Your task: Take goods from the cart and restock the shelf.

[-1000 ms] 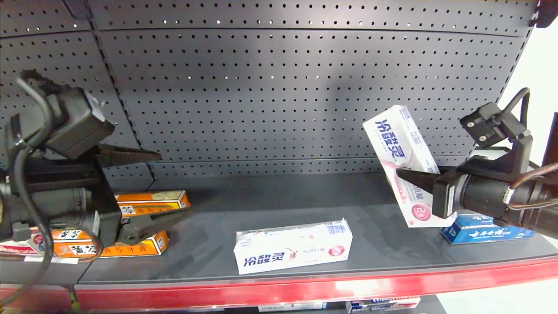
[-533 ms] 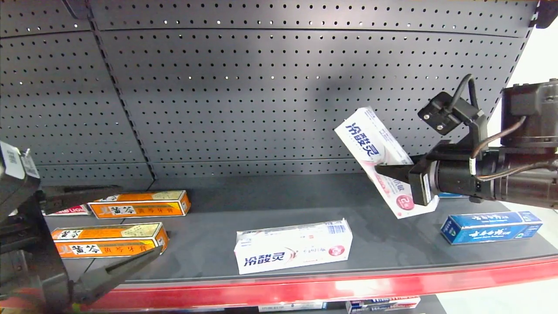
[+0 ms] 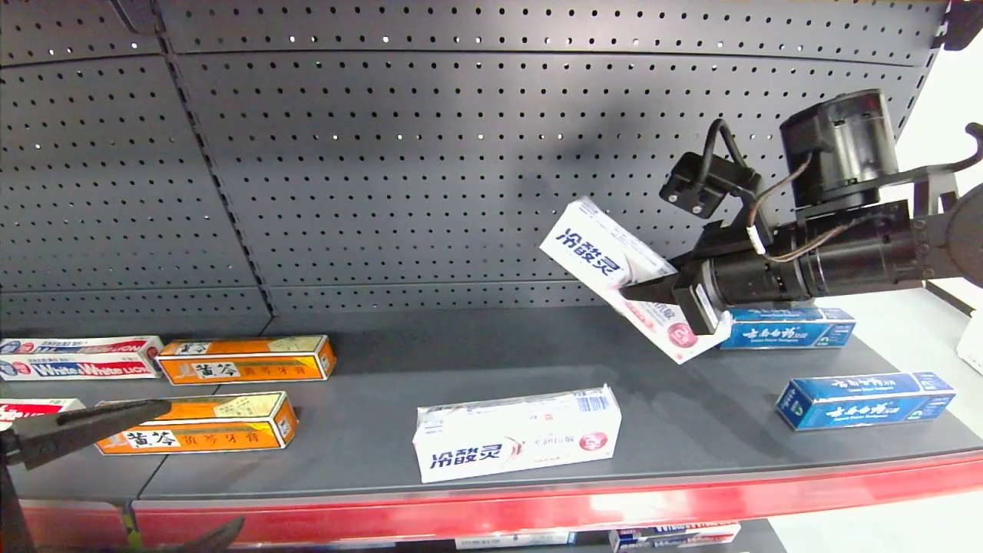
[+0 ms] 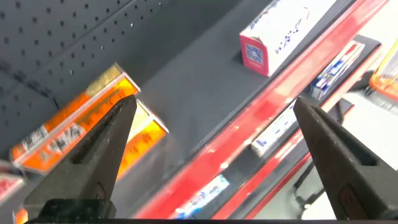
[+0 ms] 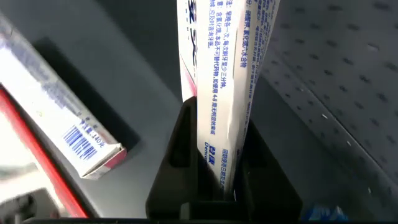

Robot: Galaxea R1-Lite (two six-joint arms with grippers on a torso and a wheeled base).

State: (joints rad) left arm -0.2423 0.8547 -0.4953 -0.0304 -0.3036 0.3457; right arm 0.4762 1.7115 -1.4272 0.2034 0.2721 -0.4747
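Grey pegboard backing (image 3: 430,169) behind a dark shelf (image 3: 491,346) with a red front lip, so that's the restock spot. Progress looks like somewhere in the middle to me.

Already lying on the shelf: one white toothpaste box (image 3: 516,432) near the front centre, two orange boxes (image 3: 246,359) (image 3: 196,422) over on the left, a couple of white boxes (image 3: 81,357) beside those at the far left, and two blue boxes (image 3: 791,327) (image 3: 866,399) on the right, one at the back and one nearer the lip.

The one in play is a second white box (image 3: 607,265). The right gripper (image 3: 653,296) is clamped on its lower end and holds it tilted in the air, up off the deck, near the pegboard and just left of the rear blue box. From the right wrist camera you can see the carton (image 5: 227,93) wedged edge-on between the two fingers, so the grip looks solid. It's not set down yet, that's the bit left for this item. I'd guess it goes in the bare patch behind the lying white box, since they match.

The left gripper (image 4: 214,106) is spread wide with nothing in it, down low off the front left of the shelf, near the orange boxes. Plenty of bare deck is left, so probably more trips to come
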